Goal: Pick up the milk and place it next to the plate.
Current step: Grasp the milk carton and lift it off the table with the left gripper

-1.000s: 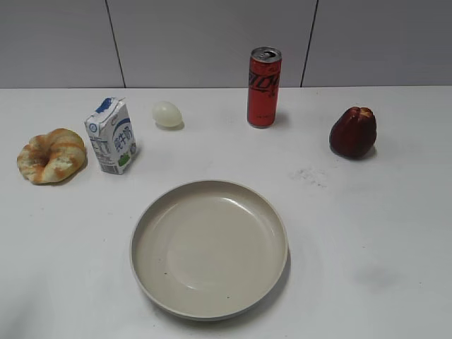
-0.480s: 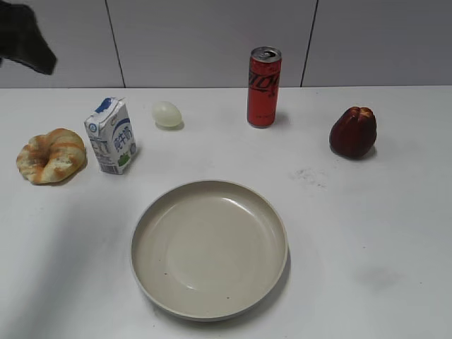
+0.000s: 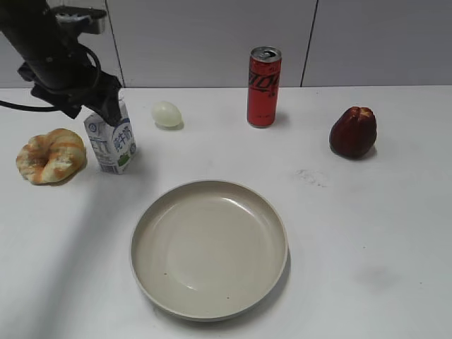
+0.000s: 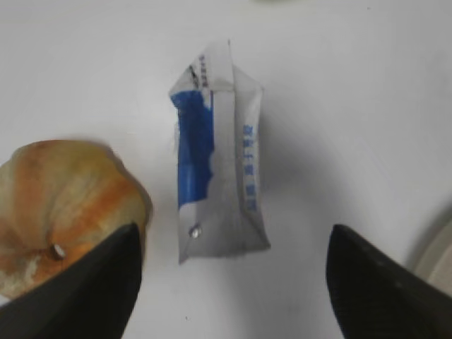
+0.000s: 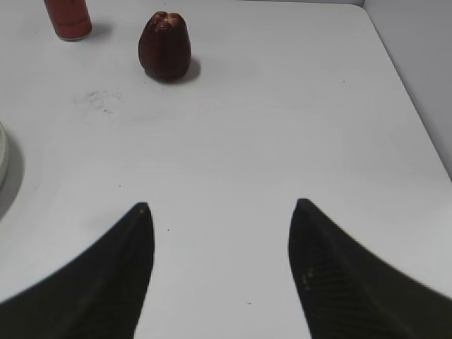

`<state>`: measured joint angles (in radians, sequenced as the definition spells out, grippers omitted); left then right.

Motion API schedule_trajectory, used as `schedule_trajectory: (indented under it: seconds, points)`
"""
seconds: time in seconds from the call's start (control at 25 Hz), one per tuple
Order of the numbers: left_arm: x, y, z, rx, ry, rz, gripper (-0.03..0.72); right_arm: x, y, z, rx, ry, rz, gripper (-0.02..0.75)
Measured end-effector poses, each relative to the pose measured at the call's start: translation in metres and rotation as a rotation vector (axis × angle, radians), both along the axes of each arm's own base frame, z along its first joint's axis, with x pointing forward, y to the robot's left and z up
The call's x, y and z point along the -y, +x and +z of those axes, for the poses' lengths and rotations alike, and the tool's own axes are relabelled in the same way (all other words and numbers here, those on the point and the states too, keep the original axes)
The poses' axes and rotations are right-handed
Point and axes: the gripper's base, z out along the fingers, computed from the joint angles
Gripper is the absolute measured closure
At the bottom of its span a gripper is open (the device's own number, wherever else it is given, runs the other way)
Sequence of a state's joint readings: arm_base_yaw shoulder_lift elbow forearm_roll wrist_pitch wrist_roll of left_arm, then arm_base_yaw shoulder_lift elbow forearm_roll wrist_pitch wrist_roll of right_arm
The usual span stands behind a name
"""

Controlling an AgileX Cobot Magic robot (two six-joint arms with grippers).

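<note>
Blue Chinese characters run down the small white gable-top milk carton (image 3: 113,145) with its blue top, upright at far left beside the orange-glazed bread ring (image 3: 51,155). The tall red can (image 3: 264,87) shows slanted lettering I can't read. Half a second ago only a dark corner showed; now the black left gripper (image 4: 233,282) hovers over the carton, jaws wide. The right gripper (image 5: 220,275) hangs open too. The big beige-grey round plate (image 3: 152,212) sits near centre, right of the carton.

The left arm (image 3: 49,53) is matt black with a looping black cable; each claw has dark tapered fingers (image 5: 92,282).
</note>
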<state>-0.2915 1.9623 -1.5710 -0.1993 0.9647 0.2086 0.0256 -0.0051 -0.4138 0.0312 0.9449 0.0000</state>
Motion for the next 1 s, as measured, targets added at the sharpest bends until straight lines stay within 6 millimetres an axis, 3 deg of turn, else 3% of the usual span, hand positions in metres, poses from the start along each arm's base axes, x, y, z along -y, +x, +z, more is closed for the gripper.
schedule_trajectory:
  seconds: [0.28,0.44,0.84,1.0]
  points:
    - [0.005,0.02,-0.043,-0.034,0.009,0.028,0.084,0.0,0.0,0.0,0.0,0.0,0.0,0.279]
    - [0.006,0.023,-0.061,-0.063,0.015,0.039,0.131,0.0,0.0,0.0,0.0,0.0,0.0,0.279]
    - [0.007,0.026,-0.063,-0.049,0.007,0.047,0.351,0.0,0.0,0.0,0.0,0.0,0.0,0.279]
    - [0.007,0.025,-0.062,-0.056,0.009,0.045,0.381,0.0,0.0,0.0,0.0,0.0,0.0,0.279]
